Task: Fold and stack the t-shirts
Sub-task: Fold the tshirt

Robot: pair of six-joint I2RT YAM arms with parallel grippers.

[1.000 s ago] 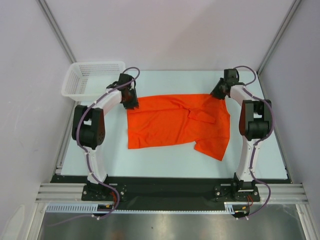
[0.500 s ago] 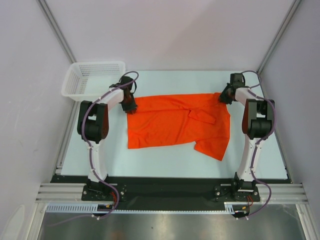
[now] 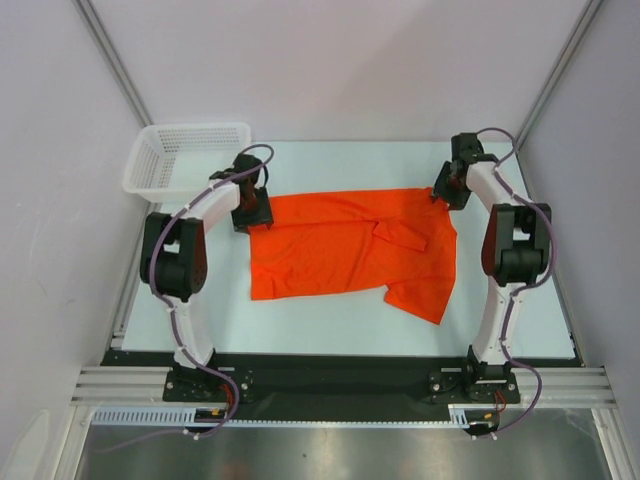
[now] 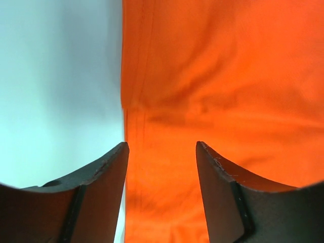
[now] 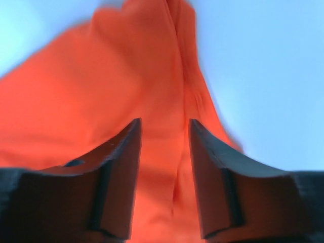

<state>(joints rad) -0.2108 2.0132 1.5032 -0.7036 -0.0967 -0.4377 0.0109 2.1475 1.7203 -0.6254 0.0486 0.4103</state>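
Note:
One bright orange-red t-shirt (image 3: 340,245) lies across the middle of the table, with a sleeve folded over its right half and a flap hanging toward the near right. My left gripper (image 3: 249,214) hovers at the shirt's far left corner, jaws apart. In the left wrist view the gripper (image 4: 162,145) straddles the hemmed edge of the shirt (image 4: 228,76), and the cloth lies loose below it. My right gripper (image 3: 443,192) is at the far right corner, jaws also apart. In the right wrist view that gripper (image 5: 164,121) stands over the shirt (image 5: 116,81) without pinching it.
A white mesh basket (image 3: 186,158) stands at the table's far left corner, just behind the left arm. Bare pale table (image 3: 330,325) shows in front of the shirt. Grey walls close in on both sides.
Both grippers have opened and let go of the shirt's far corners. The far edge does not yet lie flat at the right corner, and the shirt has shifted slightly left.

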